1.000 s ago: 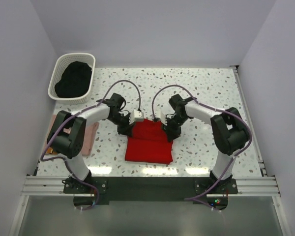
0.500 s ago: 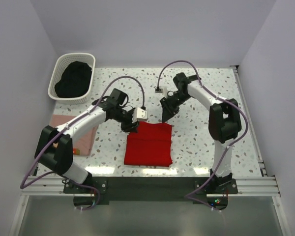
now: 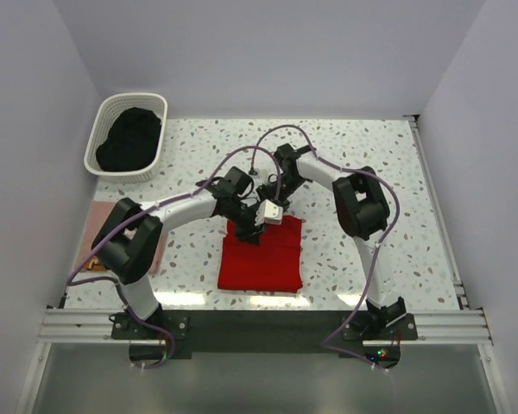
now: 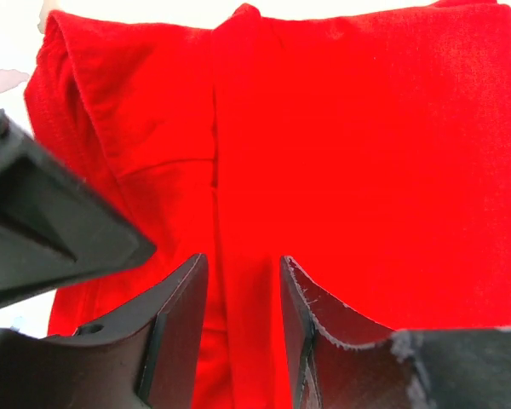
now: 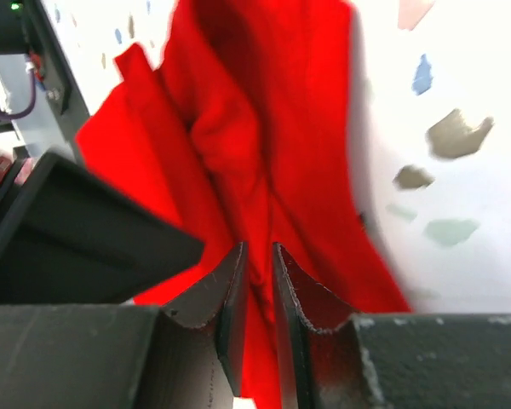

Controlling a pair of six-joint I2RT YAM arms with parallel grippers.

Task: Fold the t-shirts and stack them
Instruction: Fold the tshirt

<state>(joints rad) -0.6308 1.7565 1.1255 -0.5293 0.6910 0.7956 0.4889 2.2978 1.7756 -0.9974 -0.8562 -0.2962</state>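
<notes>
The red t-shirt (image 3: 261, 257) lies folded in a rectangle at the table's near middle. Both grippers meet at its far edge. My left gripper (image 3: 250, 229) hovers just over the cloth, jaws apart with flat red cloth (image 4: 366, 136) showing between them (image 4: 243, 264). My right gripper (image 3: 264, 202) comes down from behind, and its jaws (image 5: 257, 249) are nearly closed on a raised fold of the red cloth (image 5: 238, 128). The pink t-shirt (image 3: 161, 240) lies at the left edge, mostly hidden under my left arm.
A white basket (image 3: 99, 142) holding dark cloth stands at the back left. The right half of the speckled table (image 3: 371, 147) holds nothing but my right arm. Each wrist view shows the other gripper as a dark block at left.
My right arm has swung left and lowered its gripper onto the shirt's far edge. My left gripper has moved right to the middle of that edge. The shirt lies as before.
</notes>
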